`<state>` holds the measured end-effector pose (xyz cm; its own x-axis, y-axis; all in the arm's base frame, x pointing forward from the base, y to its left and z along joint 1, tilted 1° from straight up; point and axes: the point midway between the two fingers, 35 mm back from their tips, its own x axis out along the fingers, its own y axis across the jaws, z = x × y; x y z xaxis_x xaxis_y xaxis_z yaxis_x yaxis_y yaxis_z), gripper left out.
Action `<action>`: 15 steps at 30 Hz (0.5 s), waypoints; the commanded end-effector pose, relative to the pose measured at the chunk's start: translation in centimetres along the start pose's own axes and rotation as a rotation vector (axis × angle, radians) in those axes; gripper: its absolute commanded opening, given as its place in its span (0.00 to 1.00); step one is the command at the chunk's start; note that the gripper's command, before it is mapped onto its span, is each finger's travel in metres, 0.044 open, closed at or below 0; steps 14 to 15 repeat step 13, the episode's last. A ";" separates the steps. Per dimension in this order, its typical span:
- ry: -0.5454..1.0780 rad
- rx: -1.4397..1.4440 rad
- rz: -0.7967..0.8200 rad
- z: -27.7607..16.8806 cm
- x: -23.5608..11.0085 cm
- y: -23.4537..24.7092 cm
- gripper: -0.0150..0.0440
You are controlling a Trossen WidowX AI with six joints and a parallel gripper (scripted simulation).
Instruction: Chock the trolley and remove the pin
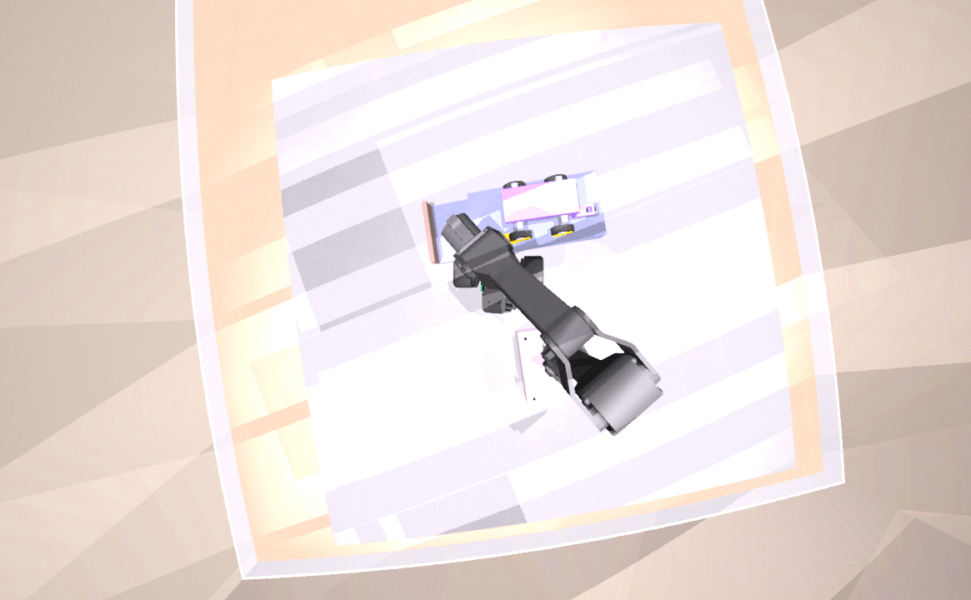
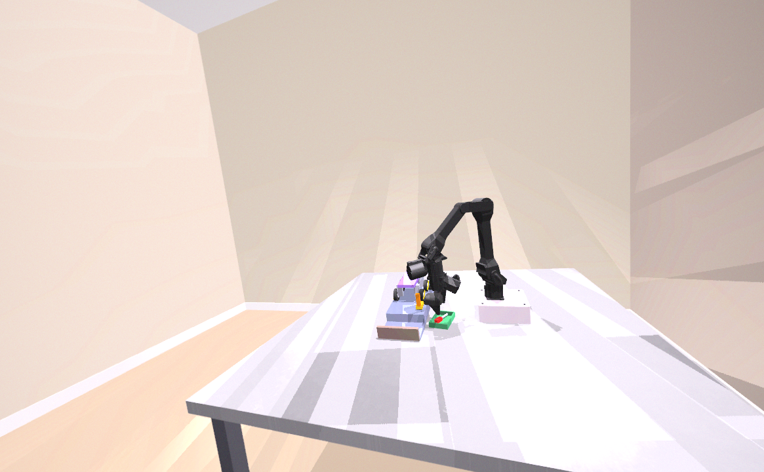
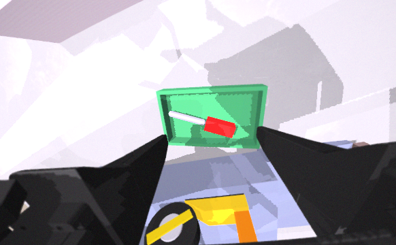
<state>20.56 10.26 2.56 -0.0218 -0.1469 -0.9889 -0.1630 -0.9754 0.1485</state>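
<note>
My gripper [image 3: 211, 135] [image 2: 434, 305] is open and empty, hanging just above the green tray [image 3: 211, 89] [image 2: 446, 324]. The stop pin [image 3: 219, 126] [image 2: 438, 320], with a red head and a white shaft, lies flat inside the tray, free of the fingers. The yellow chock [image 3: 218, 207] [image 2: 418, 301] with its orange handle [image 3: 245, 226] sits on the blue ramp [image 3: 218, 173] [image 1: 473, 205] [image 2: 404, 316], against a black trolley wheel [image 3: 171, 228]. The pink trolley [image 1: 541, 199] [image 2: 406, 287] stands on the ramp. In the top view my arm hides the tray and the gripper.
A brown board [image 1: 427, 231] [image 2: 398, 333] closes the ramp's low end. The arm's white base plate [image 1: 524, 365] [image 2: 503, 314] stands to the right of the tray. The table's edges are far off on all sides.
</note>
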 end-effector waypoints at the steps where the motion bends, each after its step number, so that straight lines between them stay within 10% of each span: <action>1: 0.002 0.001 -0.006 -0.1 -1.6 0.1 1.00; 15: 0.002 0.001 -0.006 -0.1 -5.0 0.5 1.00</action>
